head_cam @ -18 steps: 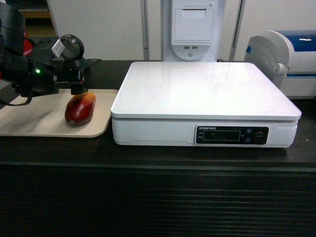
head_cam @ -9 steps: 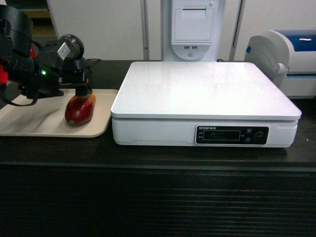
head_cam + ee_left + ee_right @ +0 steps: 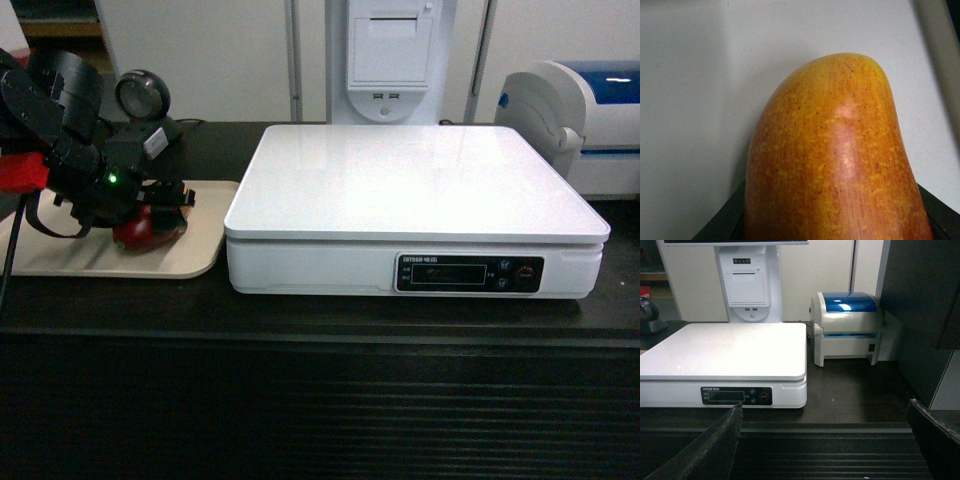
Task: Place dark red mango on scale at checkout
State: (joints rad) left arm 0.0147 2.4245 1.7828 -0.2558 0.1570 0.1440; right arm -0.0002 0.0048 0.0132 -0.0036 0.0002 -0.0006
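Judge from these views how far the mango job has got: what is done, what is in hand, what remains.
Done: the left end effector has reached the mango on the beige tray. In hand: the grasp, with the fruit filling the left wrist view between the fingers; whether they have shut cannot be told. Left: lifting it and placing it on the scale, whose platform is bare. The right end effector is open and idle.

Bright overhead light puts soft glare across the scale [image 3: 415, 180] top; the checkout [image 3: 320, 410] front below it sits dim. The left wrist view shows the dark red mango [image 3: 835, 160] sharp, with a soft highlight.
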